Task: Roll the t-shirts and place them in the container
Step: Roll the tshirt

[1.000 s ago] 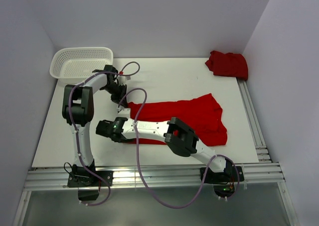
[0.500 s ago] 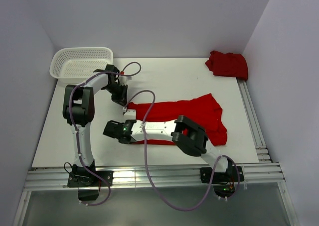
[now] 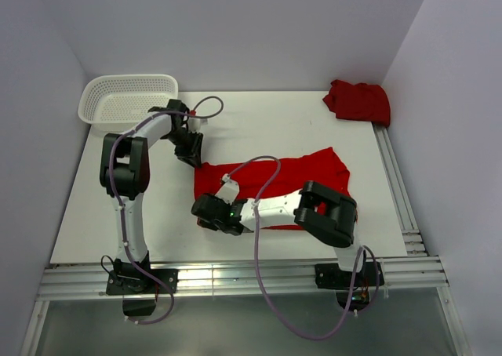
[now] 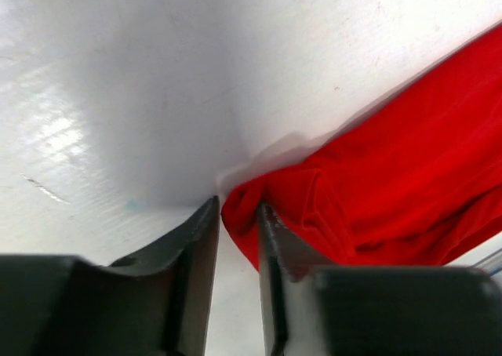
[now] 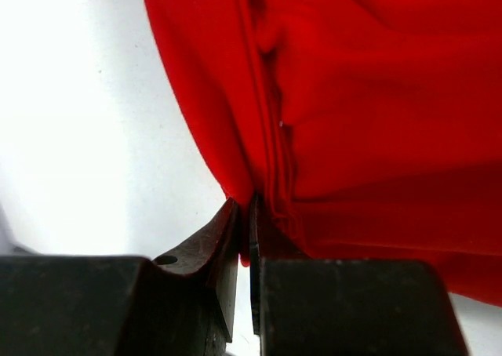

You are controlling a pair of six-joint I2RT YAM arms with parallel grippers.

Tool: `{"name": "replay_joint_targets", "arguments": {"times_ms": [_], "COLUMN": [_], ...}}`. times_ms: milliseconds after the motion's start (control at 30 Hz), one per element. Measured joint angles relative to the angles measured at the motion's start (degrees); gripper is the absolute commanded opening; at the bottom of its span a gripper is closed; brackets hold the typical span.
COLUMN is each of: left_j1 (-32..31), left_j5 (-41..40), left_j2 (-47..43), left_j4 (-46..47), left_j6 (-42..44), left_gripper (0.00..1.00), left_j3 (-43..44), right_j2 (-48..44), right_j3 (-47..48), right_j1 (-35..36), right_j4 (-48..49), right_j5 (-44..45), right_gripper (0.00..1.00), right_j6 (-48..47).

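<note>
One red t-shirt (image 3: pixel 294 185) lies spread flat mid-table, also seen in the left wrist view (image 4: pixel 392 160) and the right wrist view (image 5: pixel 369 97). A second t-shirt (image 3: pixel 358 100) sits bunched at the back right corner. My left gripper (image 3: pixel 194 158) (image 4: pixel 238 207) is at the flat shirt's far left corner. Its jaws stand narrowly apart with the cloth corner lying between them. My right gripper (image 3: pixel 205 212) (image 5: pixel 244 203) is at the shirt's near left edge, shut on a thin fold of it.
A white mesh basket (image 3: pixel 125 97) stands at the back left corner, close behind the left arm. Metal rails run along the right edge (image 3: pixel 396 191) and the near edge (image 3: pixel 235 277) of the table. Walls close in on three sides.
The right gripper has shut on the shirt's near left edge and turned with its arm. The left gripper's jaws have parted a little at the far corner.
</note>
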Motion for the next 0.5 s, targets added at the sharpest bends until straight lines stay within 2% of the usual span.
{"name": "replay_joint_targets", "arguments": {"times_ms": [67, 167, 333, 500], "left_j1": [0.04, 0.39, 1.53, 4.0], "left_j5": [0.07, 0.92, 4.24, 8.98], "left_j2": [0.0, -0.02, -0.9, -4.48], "left_j4": [-0.07, -0.09, -0.61, -1.31], "left_j6": [0.11, 0.26, 1.07, 3.34], "left_gripper": [0.46, 0.53, 0.52, 0.57], "left_j3": [0.55, 1.36, 1.55, -0.87], "right_j2": [-1.49, -3.63, -5.33, -5.46], "right_j3": [-3.58, -8.41, -14.99, -19.37], "right_j1": [-0.11, -0.59, -1.33, -2.23], "right_j4": [3.89, 8.9, 17.66, 25.64], "right_j5": [-0.68, -1.7, -3.37, -5.14], "right_gripper": [0.05, 0.04, 0.03, 0.02], "right_j6": [2.16, 5.16, 9.97, 14.01]}}
